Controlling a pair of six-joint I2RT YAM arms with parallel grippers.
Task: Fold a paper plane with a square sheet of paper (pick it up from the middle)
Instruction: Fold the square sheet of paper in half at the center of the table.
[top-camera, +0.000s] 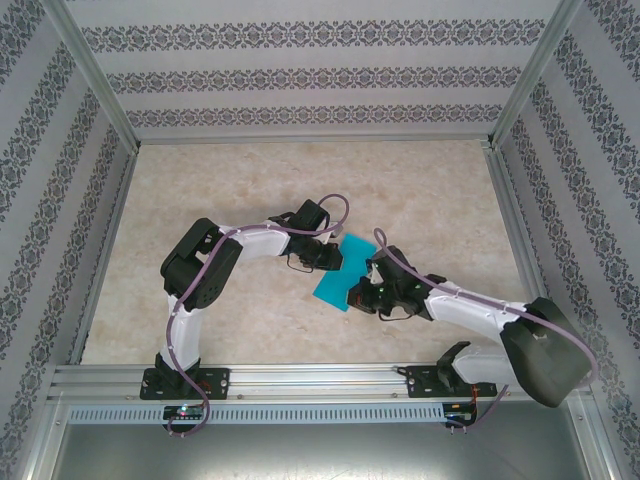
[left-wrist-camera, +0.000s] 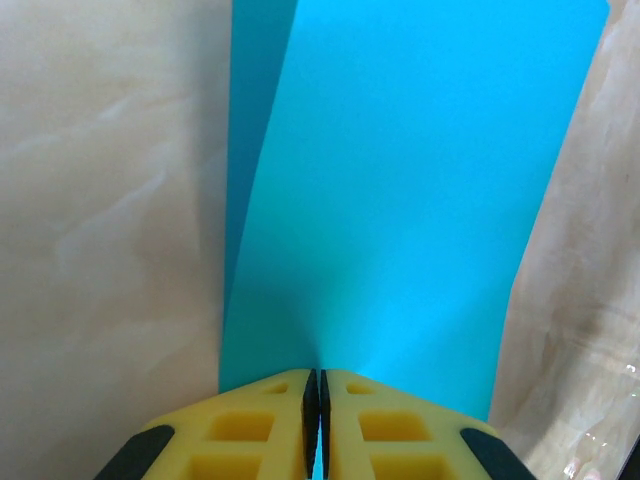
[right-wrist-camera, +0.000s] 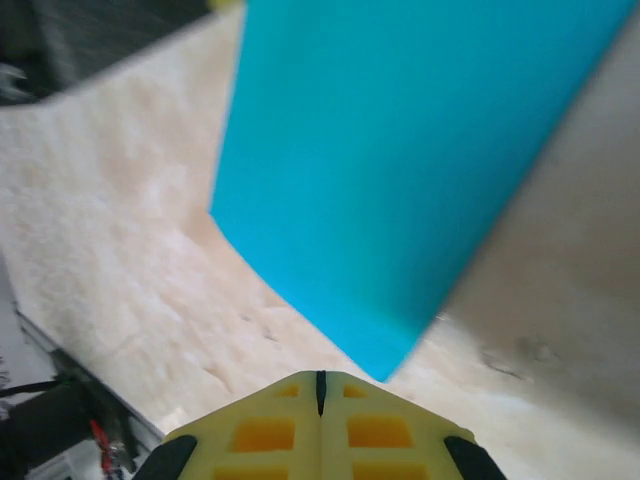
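— Square sheet of paper (left-wrist-camera: 400, 200): who has it?
— Left pincer (left-wrist-camera: 316, 372); its yellow fingers are pressed together on the sheet's near edge, and the teal paper runs straight ahead from the tips, a darker band along one side; pale marbled surface (left-wrist-camera: 100, 200) lies on either side of it.
— And the right pincer (right-wrist-camera: 320, 375)?
— Fully closed, gripping nothing; a corner of the sheet sits just ahead of its tips; seen from above, the paper lies between the two pincers.
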